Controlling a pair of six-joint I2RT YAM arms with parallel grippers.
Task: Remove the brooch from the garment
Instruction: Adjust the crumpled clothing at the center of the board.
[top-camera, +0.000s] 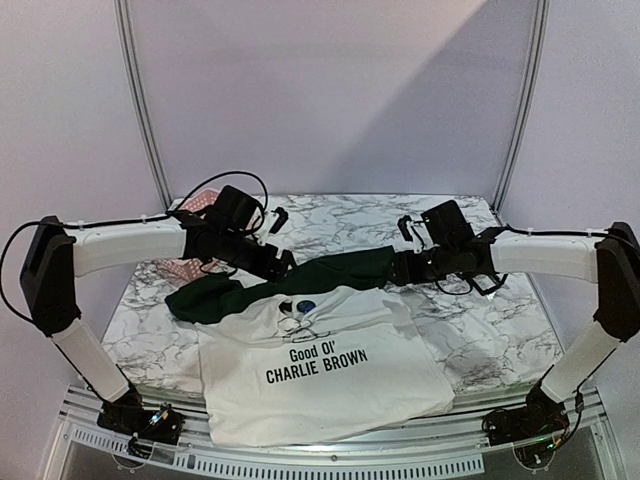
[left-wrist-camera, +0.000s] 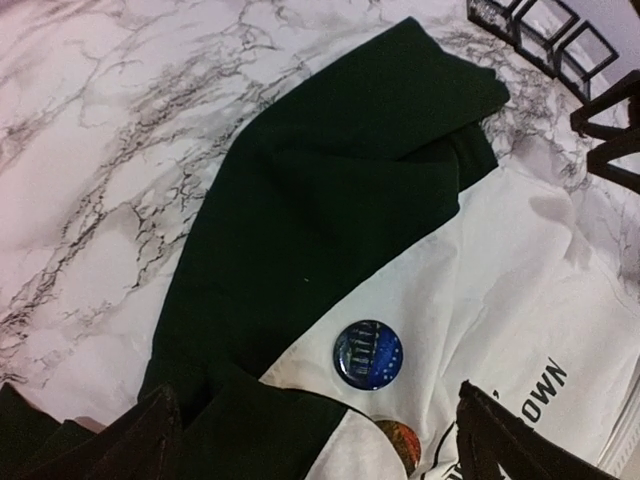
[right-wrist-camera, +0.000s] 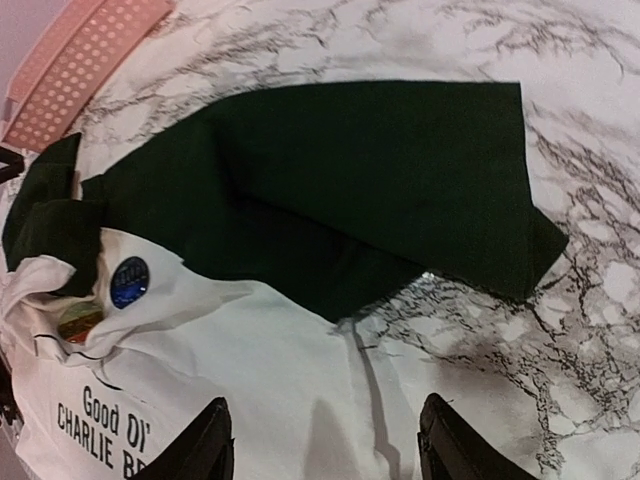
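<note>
Marble table (top-camera: 340, 215) bears the shirt (top-camera: 320, 390); wrist views show its blue brooch (left-wrist-camera: 368, 354) clearly; left gripper (left-wrist-camera: 318, 400) and right gripper (right-wrist-camera: 325, 405) gape empty.

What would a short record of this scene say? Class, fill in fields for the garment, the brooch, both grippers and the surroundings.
garment: white T-shirt with dark green sleeves, spread out, print facing up
brooch: round, blue, on the white fabric by the green collar
second badge: orange-brown, just beside the brooch
left gripper: open, over the collar area, holding nothing
right gripper: open, over the white fabric, holding nothing
table: marble-patterned
basket: pink, perforated, at the table's far left
</note>
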